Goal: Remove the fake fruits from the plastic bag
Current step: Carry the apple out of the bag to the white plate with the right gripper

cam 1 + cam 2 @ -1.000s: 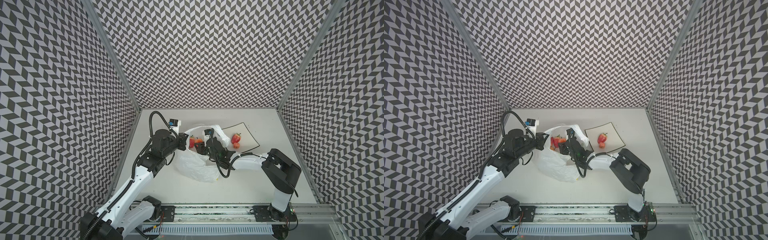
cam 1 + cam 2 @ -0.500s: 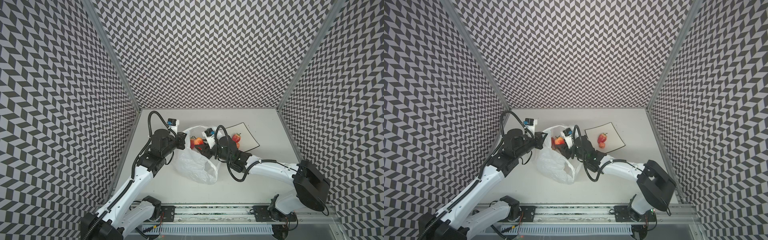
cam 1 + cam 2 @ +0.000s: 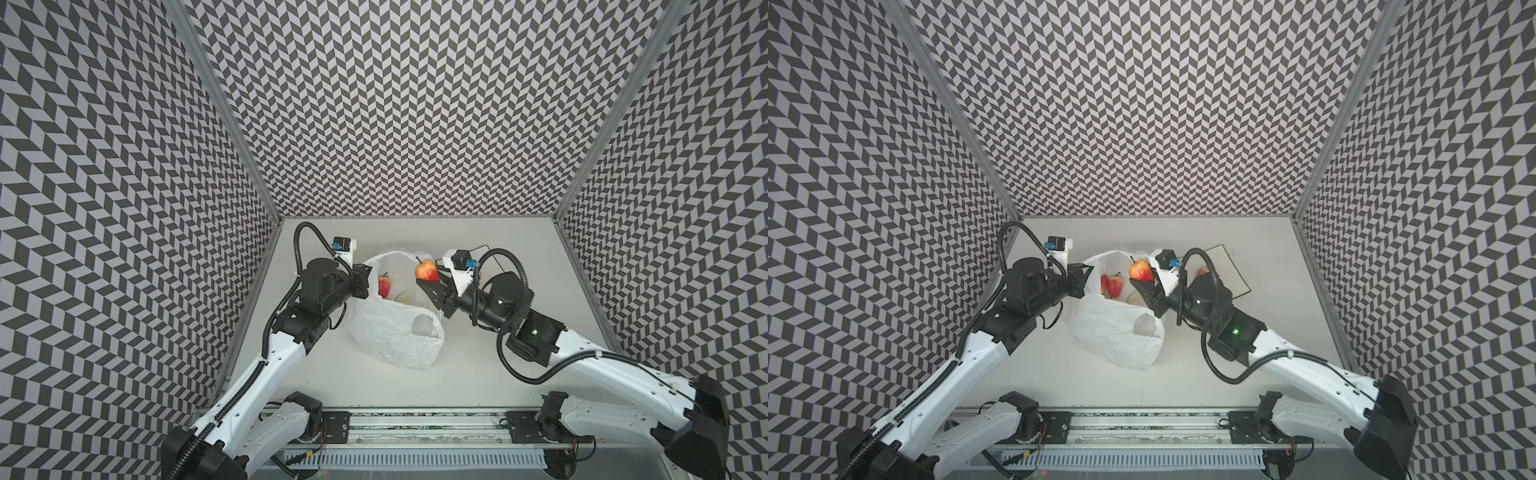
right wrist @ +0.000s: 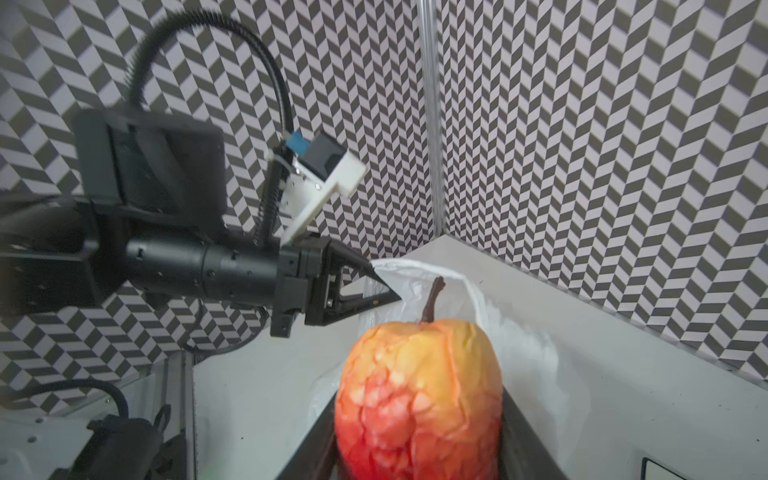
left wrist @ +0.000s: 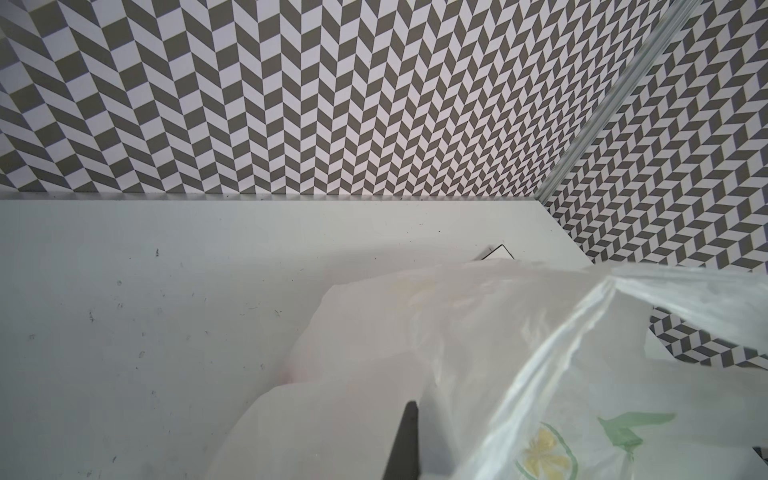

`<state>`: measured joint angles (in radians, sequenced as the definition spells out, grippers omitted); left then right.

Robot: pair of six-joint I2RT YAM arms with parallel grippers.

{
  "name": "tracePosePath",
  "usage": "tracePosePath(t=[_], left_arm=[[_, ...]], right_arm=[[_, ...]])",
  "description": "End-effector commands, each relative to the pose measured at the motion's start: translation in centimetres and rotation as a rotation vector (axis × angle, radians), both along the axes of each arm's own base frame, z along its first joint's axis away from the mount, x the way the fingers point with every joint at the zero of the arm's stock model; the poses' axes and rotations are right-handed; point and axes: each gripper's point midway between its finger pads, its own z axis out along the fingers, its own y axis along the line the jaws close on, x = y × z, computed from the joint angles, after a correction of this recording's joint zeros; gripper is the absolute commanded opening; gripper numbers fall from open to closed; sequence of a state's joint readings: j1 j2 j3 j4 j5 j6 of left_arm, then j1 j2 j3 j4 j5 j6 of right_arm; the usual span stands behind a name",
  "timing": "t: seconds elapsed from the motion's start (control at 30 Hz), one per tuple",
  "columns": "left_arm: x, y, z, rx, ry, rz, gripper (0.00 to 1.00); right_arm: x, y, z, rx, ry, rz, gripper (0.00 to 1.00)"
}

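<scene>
The plastic bag [image 3: 395, 328] [image 3: 1113, 328] lies crinkled on the table with its mouth held open toward the back. My left gripper [image 3: 366, 274] [image 3: 1089, 272] [image 4: 390, 286] is shut on the bag's left rim; in the left wrist view one dark finger [image 5: 407, 440] shows under the draped film [image 5: 457, 332]. My right gripper [image 3: 429, 277] [image 3: 1142, 277] [image 4: 419, 419] is shut on a red-yellow stemmed fake fruit [image 3: 427, 271] [image 3: 1140, 270] [image 4: 419, 395], held above the bag's right rim. Two red strawberries [image 3: 1115, 284] [image 3: 384, 286] lie inside the bag.
A square white black-rimmed plate [image 3: 1229, 266] sits at the back right, mostly behind my right arm, with a red fruit [image 3: 1202, 272] on it. Patterned walls close in on three sides. A rail [image 3: 415, 424] runs along the front edge.
My right gripper has drawn back to the right and up out of the bag's mouth, carrying the red-yellow fruit. The left gripper has kept its hold on the rim.
</scene>
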<state>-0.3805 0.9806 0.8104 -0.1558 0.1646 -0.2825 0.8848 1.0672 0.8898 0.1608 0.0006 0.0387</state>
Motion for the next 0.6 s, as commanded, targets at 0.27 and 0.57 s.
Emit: tracePosePath(t=[0.27, 0.57], left_arm=[[-0.2, -0.1, 1.0, -0.015, -0.028, -0.014, 0.0], [-0.4, -0.5, 1.1, -0.014, -0.018, -0.045, 0.0]], right_arm=[[8.0, -12.8, -2.6, 0.164, 0.256, -0.487, 0.26], [13.5, -20.2, -15.0, 0.166, 0.475, -0.771, 0.25]])
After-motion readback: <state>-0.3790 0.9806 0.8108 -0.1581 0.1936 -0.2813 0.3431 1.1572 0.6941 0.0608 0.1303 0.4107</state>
